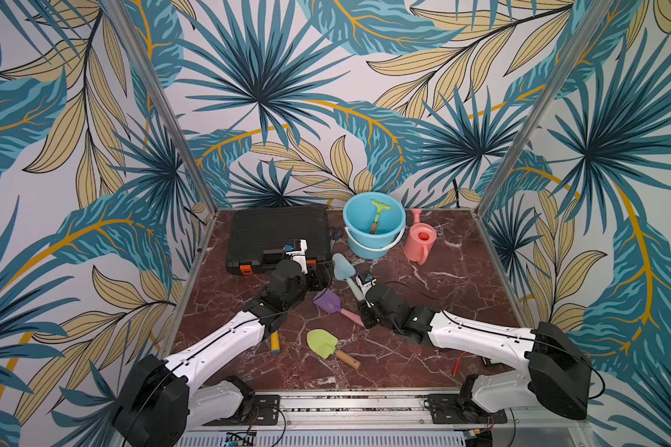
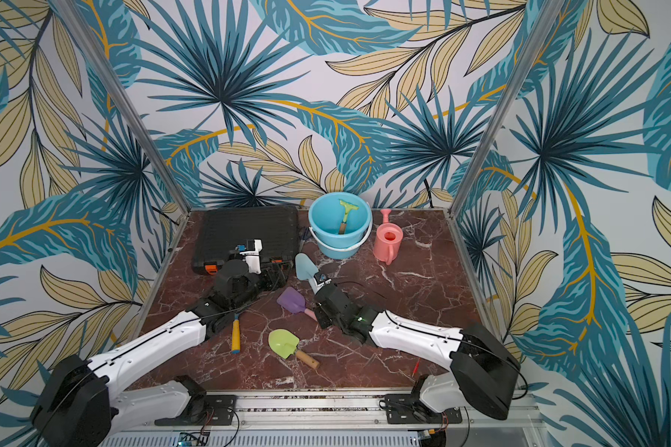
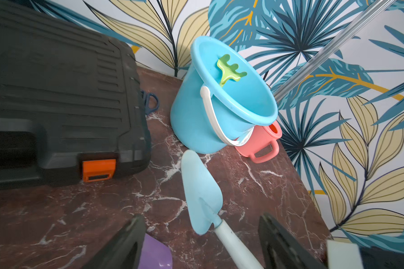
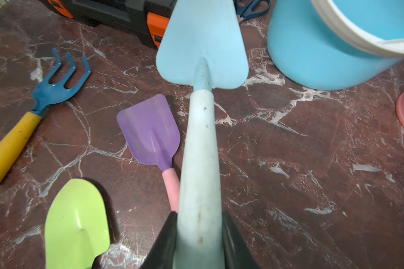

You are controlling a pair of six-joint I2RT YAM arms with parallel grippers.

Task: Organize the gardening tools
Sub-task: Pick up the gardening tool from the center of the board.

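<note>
Right now your right gripper (image 4: 200,216) is clamped on the pale handle of the light blue plastic trowel (image 4: 201,46), with both jaws pressed against the handle's sides. The trowel's pointed blade aims towards the back of the red-brown marble tabletop (image 1: 442,309), near the foot of the light blue plastic bucket (image 1: 372,244). You cannot tell from these views whether the blade rests on the marble or hangs just above it.

Your left gripper (image 3: 202,219) stands wide open and has hold of nothing. In its wrist view the trowel's handle runs between the jaws, clear of both. It sits in front of the black ribbed case (image 1: 279,232) with orange latches, which lies shut at the back on your left side.

In both top views the green plastic rake (image 1: 380,211) stands inside the bucket, head up. The pink plastic watering can (image 1: 419,242) stands upright just beside the bucket, on your right side of it.

Three tools lie loose on the marble. The purple plastic scoop (image 1: 328,302) with its pink handle lies between the two grippers, the handle's end running under the right one. The lime-green plastic shovel (image 1: 320,342) with a wooden handle lies nearer you. The dark blue plastic fork (image 4: 56,86) with a yellow handle lies partly under your left arm.
</note>
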